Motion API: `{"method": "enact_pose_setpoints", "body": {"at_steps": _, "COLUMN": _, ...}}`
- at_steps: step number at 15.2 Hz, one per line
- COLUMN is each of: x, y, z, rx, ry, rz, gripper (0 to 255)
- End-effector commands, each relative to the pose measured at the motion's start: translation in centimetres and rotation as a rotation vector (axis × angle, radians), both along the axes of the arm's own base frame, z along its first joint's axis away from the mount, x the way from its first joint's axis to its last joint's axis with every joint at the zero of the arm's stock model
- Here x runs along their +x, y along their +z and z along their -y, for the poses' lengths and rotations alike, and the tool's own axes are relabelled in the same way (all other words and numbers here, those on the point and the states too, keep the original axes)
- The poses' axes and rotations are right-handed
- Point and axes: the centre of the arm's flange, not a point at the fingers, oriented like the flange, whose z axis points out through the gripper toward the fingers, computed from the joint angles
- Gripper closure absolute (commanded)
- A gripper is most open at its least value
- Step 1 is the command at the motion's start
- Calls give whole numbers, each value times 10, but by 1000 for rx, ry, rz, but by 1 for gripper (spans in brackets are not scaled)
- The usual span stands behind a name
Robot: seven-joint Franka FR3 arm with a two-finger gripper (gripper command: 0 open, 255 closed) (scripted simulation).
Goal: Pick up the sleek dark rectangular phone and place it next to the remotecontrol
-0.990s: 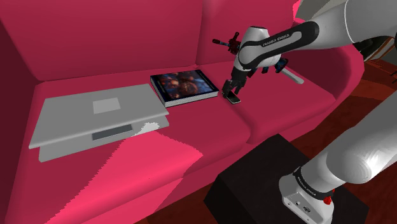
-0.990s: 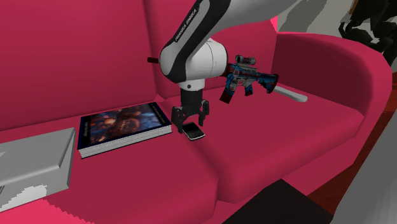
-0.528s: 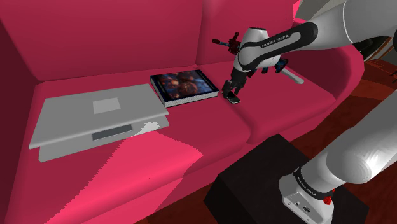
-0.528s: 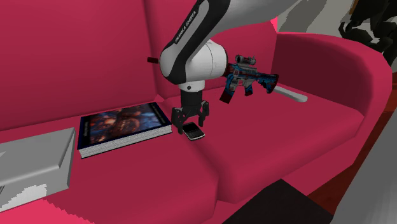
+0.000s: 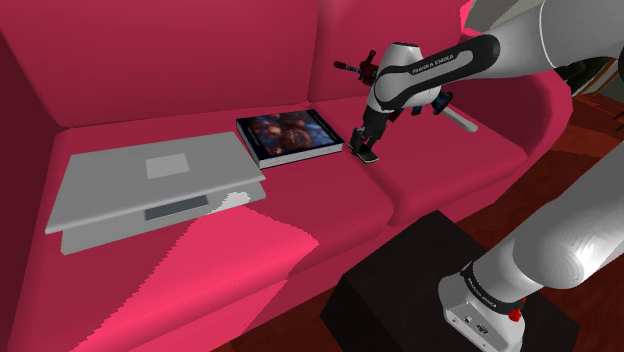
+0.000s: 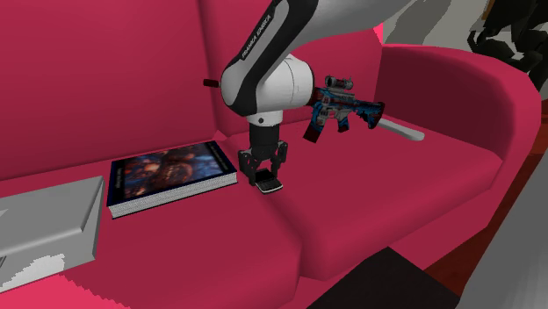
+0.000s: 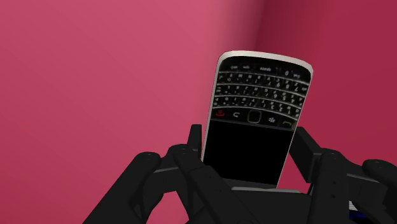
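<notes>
The gripper (image 7: 248, 145) is pointing down at the red sofa seat (image 6: 378, 202) and grasping the phone (image 7: 257, 121), one black finger (image 7: 193, 141) pressing against each long edge. The phone, dark with a blank screen and a small keyboard, is sitting between the fingers, low against the cushion. Just beside the gripper, toward the second exterior view's left, a book (image 6: 171, 174) with a dark picture cover is lying flat. Beyond the gripper, toward that view's right, a blue and red toy rifle (image 6: 344, 107) is leaning near the backrest, with a slim white bar (image 6: 400, 132) touching its end. Well apart from the gripper, past the book, a grey laptop (image 5: 150, 185) is resting on the seat.
</notes>
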Motion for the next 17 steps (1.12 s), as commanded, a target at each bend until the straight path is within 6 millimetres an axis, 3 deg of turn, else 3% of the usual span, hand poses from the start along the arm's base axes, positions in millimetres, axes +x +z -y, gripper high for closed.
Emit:
{"method": "enact_pose_setpoints", "body": {"at_steps": 1, "x": 0, "y": -1, "z": 0, "rx": 0, "ry": 1, "rz": -3, "gripper": 255}}
{"method": "enact_pose_setpoints", "body": {"at_steps": 17, "x": 0, "y": 78, "z": 0, "rx": 0, "ry": 1, "rz": -2, "gripper": 255}}
